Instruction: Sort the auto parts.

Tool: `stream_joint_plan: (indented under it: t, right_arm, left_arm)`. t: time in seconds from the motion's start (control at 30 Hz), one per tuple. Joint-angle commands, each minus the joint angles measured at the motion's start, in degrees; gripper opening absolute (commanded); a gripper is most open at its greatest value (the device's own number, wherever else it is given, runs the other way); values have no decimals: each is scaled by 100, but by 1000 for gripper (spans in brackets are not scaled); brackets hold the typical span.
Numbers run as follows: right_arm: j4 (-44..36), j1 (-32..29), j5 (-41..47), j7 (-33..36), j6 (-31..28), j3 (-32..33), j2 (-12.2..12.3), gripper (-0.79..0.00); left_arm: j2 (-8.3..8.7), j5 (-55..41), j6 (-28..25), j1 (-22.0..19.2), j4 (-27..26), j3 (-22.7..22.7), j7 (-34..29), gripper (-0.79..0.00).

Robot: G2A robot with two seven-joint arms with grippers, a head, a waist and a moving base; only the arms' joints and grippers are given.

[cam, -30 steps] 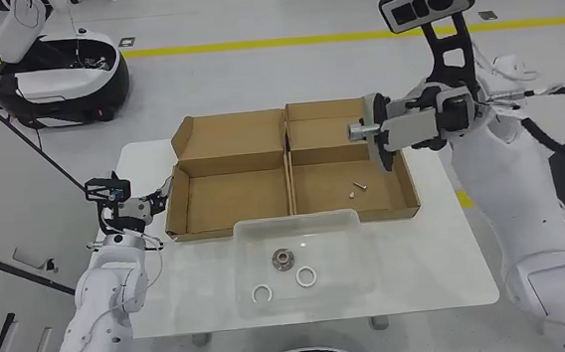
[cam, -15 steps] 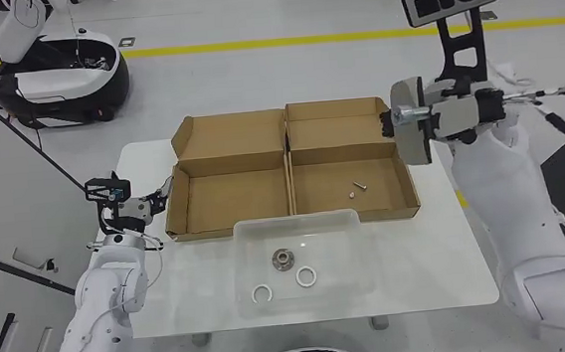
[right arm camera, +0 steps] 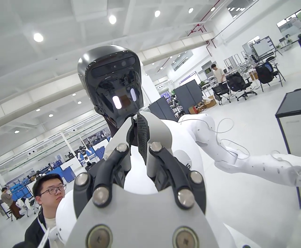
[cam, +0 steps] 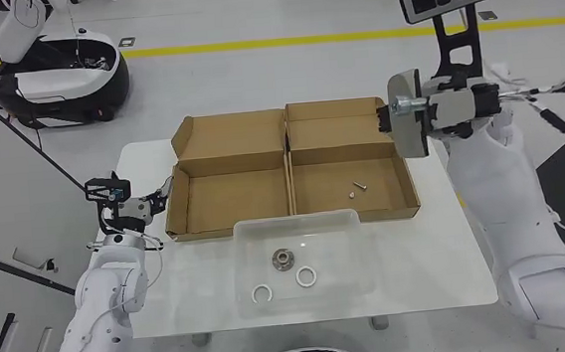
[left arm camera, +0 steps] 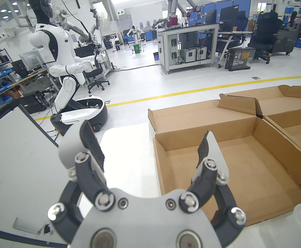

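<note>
White table (cam: 439, 263), factory floor behind. Left brown cardboard box (cam: 227, 200) and right brown cardboard box (cam: 323, 188) sit open, touching. Clear plastic bin (cam: 340, 271) just in front holds round metal hub (cam: 283, 259) and white rings (cam: 307, 276). Left gripper (left arm camera: 147, 129) is spread wide beside the left box. Right gripper (right arm camera: 138, 117), raised over the right box's far corner, pinches a small silver bolt (right arm camera: 135, 118).

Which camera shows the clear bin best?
The top view: the whole bin and three parts inside. The left wrist view catches a blurry corner; the right wrist view points up, off the table, past a screw in its jaws.
</note>
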Motion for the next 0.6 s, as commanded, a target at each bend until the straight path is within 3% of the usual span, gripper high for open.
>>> stream_joint_plan:
  t: [0.0, 0.57]
  right_arm:
    - [11, 9, -121, 10, 83, 16, 0, -785]
    - [-29, -22, -281, 48, 215, 90, -19, -785]
  left_arm:
    - [0, 0, 0, 0, 0, 0, 0, 0]
    - [0, 0, 0, 0, 0, 0, 0, 0]
